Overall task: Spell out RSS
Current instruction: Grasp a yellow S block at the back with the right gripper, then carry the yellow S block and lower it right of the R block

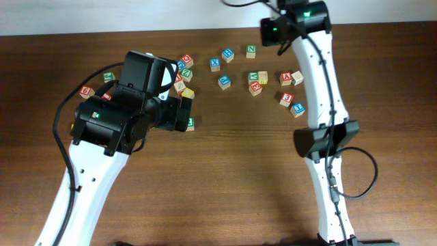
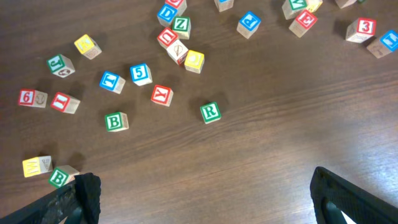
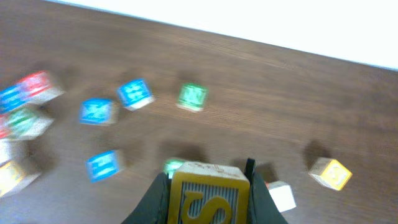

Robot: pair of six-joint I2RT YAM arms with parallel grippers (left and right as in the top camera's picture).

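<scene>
The R cube (image 2: 210,112), a white letter on a green face, lies on the wood table in the left wrist view, apart from the other cubes. In the overhead view it (image 1: 190,124) peeks out beside my left gripper (image 1: 181,113). My left gripper (image 2: 208,208) is open and empty, above the table just short of the R cube. My right gripper (image 3: 208,202) is shut on a yellow S cube (image 3: 208,198) and holds it high above the blocks. In the overhead view the right gripper (image 1: 273,31) hides that cube. I cannot make out a second S cube.
Many letter cubes lie scattered across the far half of the table (image 1: 225,184). Among them are a green B cube (image 2: 115,121), a red Y cube (image 2: 161,95), yellow cubes (image 2: 194,60) (image 3: 331,173) and a green N cube (image 1: 251,49).
</scene>
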